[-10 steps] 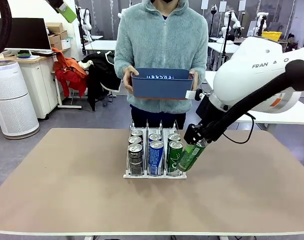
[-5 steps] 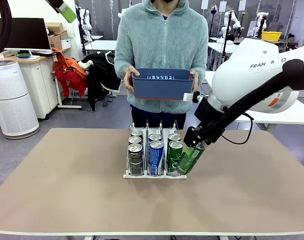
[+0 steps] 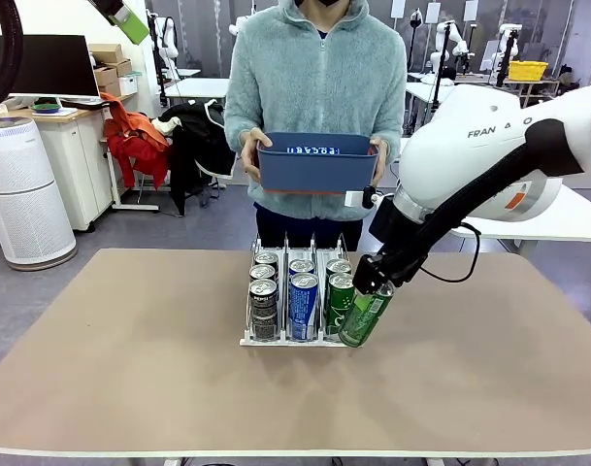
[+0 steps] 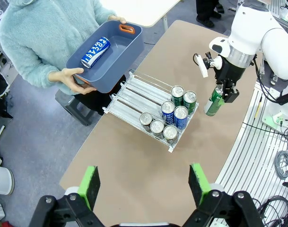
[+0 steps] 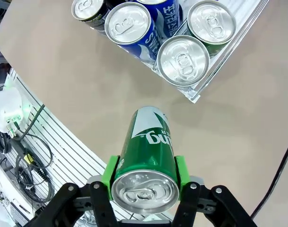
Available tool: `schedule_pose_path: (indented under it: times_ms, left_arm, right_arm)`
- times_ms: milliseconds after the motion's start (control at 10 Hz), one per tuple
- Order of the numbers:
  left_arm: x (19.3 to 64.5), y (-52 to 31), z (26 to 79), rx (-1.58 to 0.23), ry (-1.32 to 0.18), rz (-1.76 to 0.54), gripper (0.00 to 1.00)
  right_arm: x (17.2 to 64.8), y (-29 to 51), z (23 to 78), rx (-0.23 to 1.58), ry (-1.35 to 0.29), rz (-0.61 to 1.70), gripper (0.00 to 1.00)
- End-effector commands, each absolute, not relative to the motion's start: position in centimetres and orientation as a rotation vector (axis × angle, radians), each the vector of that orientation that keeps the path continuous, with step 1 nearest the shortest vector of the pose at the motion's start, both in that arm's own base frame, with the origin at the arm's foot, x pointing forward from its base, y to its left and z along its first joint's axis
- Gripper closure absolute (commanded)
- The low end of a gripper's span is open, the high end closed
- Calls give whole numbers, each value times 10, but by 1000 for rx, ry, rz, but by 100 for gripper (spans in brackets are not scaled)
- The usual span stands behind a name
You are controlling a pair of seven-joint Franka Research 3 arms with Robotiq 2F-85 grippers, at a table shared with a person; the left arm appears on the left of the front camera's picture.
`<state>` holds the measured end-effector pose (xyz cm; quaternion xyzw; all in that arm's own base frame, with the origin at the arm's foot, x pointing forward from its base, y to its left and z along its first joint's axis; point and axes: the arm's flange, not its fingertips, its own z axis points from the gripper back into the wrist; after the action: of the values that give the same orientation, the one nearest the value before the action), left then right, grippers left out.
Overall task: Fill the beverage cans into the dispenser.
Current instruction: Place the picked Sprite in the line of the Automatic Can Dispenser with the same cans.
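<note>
Seven beverage cans (image 3: 304,306) stand upright in the white dispenser (image 3: 297,342) near the middle of the brown bench (image 3: 130,369). From my front camera, three dark ones fill the left lane, two blue ones the middle lane and two green ones the right lane, all crowded toward the low front lip.

My right fingers (image 5: 109,174) are pinching an eighth, the green can (image 3: 365,316), by its silver-topped end, one green pad pressed against each side. It hangs tilted, its lower end toward the dispenser and just beside the front right corner. From the right wrist camera it sits over bare bench, just outside the rack's corner. I cannot tell whether its lower end touches the bench.

My left fingers (image 4: 90,185) are spread wide with nothing between them, high above the bench and well away from the dispenser, looking down on it from the near side.

At the far side, a person in a pale fleece holds a dark blue tub (image 3: 314,167) in both hands, above the bench edge behind the dispenser. From the left wrist camera, one blue can (image 4: 95,51) lies on its side inside the tub.
</note>
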<state>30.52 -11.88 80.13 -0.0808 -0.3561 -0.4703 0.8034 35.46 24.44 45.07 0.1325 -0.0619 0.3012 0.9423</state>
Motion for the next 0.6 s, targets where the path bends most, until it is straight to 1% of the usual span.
schedule_pose_path:
  times_ms: [0,100,300,500]
  left_arm:
    - [305,-118,800,-175,-761,-1006,0]
    - [305,-118,800,-175,-761,-1006,0]
    - [305,-118,800,-175,-761,-1006,0]
    - [305,-118,800,-175,-761,-1006,0]
  right_arm:
    - [355,245,451,271,-127,617,42]
    - [367,242,447,271,-69,645,42]
    - [380,251,439,250,-107,639,42]
    - [393,250,442,243,-104,651,42]
